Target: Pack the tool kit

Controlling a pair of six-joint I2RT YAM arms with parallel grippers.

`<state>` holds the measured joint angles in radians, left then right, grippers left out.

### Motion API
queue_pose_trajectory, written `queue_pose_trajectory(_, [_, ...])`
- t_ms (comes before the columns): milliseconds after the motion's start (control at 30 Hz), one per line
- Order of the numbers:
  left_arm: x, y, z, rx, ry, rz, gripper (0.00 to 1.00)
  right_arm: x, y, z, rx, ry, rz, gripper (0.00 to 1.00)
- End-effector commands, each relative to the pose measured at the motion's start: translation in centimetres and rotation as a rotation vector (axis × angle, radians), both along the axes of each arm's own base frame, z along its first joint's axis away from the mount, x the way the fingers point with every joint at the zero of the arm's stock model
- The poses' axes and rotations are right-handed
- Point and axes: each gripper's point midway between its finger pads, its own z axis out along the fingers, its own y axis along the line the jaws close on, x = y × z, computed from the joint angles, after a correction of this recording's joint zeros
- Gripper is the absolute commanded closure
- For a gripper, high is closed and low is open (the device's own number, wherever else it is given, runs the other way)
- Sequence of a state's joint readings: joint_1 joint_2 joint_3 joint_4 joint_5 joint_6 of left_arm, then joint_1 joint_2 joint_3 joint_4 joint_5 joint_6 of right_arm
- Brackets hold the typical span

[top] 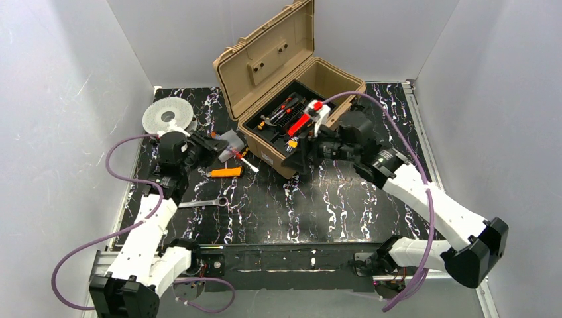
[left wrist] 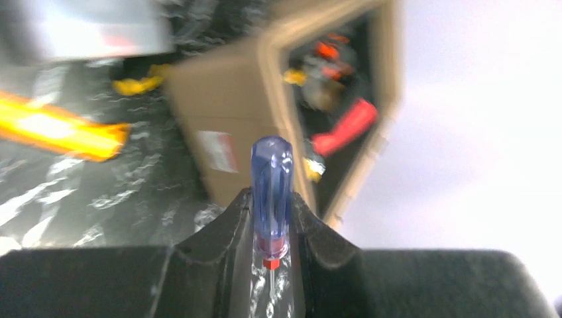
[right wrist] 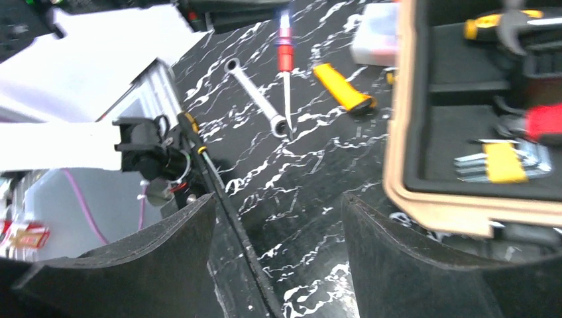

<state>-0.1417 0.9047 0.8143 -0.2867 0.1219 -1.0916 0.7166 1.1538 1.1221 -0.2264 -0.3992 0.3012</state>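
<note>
Left gripper (left wrist: 272, 199) is clenched on a screwdriver (left wrist: 270, 169); right gripper (right wrist: 278, 199) is open and empty. At the back of the table (top: 318, 199) stands the open toolbox (top: 265, 63), the right gripper at its front wall, the left one beside it. Red pliers (top: 303, 122) lie inside.

No legible text; label (left wrist: 217, 151) on toolbox (left wrist: 225, 99) blurred.
</note>
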Motion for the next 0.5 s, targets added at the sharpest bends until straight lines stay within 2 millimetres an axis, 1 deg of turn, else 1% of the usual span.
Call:
queue_pose_trajectory(0, [-2.5,-8.6,8.7,-0.139,-0.530,-0.548,1.00,-2.3,2.7,1.4,-0.008,-0.025,0.126,0.24])
queue_pose_trajectory(67, [-3.6,-10.4,10.7,-0.161,-0.633,-0.642,1.00,-2.7,3.5,1.7,0.010,-0.017,0.140,0.26])
queue_pose_trajectory(133, [-5.0,-12.6,11.6,-0.139,-0.674,-0.762,1.00,-2.5,4.0,2.1,0.031,0.001,0.134,0.29])
queue_pose_trajectory(200, [-6.0,-14.1,12.0,-0.122,-0.706,-0.831,1.00,-2.2,4.2,2.4,0.042,0.015,0.117,0.29])
queue_pose_trajectory(267, [-6.4,-14.8,12.6,-0.124,-0.740,-0.851,1.00,-1.6,4.2,2.3,0.045,0.021,0.082,0.29])
queue_pose_trajectory(367, [-6.9,-15.2,13.2,-0.140,-0.774,-0.872,1.00,-1.0,4.2,2.1,0.049,0.026,0.039,0.29])
queue_pose_trajectory(400, [-7.1,-15.4,13.4,-0.149,-0.784,-0.880,1.00,-0.9,4.2,2.1,0.054,0.026,0.033,0.30])
queue_pose_trajectory(467, [-7.3,-15.7,13.4,-0.164,-0.786,-0.880,1.00,-0.9,4.2,2.0,0.061,0.028,0.030,0.40])
